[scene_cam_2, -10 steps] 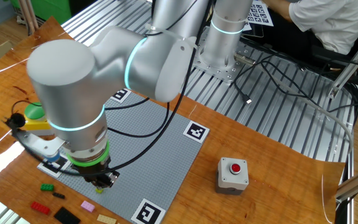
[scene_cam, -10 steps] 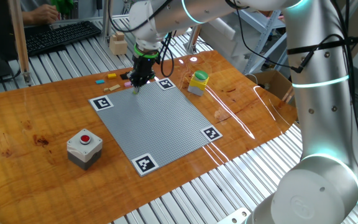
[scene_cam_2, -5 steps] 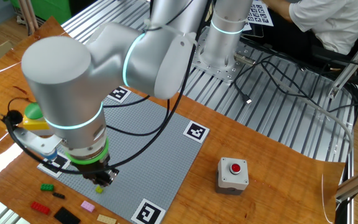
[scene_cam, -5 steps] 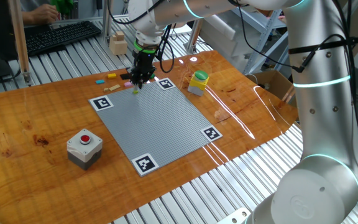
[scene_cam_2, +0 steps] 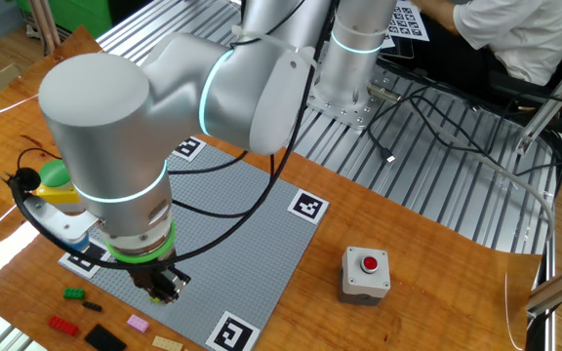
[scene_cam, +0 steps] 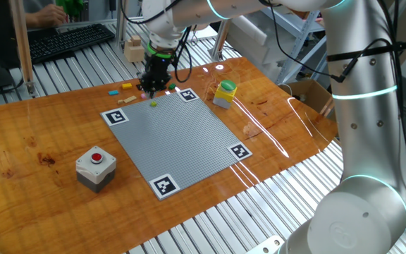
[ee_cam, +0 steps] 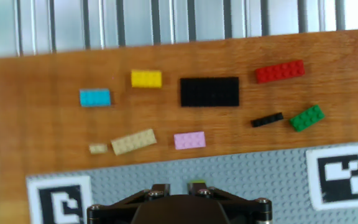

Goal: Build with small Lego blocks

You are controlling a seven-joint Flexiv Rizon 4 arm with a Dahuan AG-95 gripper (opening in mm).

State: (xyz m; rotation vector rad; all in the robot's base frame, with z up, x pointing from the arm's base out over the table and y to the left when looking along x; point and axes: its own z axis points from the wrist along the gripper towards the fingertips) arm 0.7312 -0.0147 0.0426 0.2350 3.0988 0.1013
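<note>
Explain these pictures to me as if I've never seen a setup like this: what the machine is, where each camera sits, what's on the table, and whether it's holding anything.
The big silver machine is a robot arm with a two-finger gripper pointing down at a wooden table. Two pictures come from fixed cameras on different sides of the table; the third comes from a camera on the hand, looking down past the fingers.

On the table lies a grey studded plate with black-and-white markers at its corners. A tiny yellow-green brick sits on the plate near its edge. Beyond that edge loose Lego bricks lie on the wood: a yellow brick, a blue brick, a black plate, a red brick, a pink brick and a green brick. A grey box with a red button stands apart.

The gripper appears to hold nothing.
</note>
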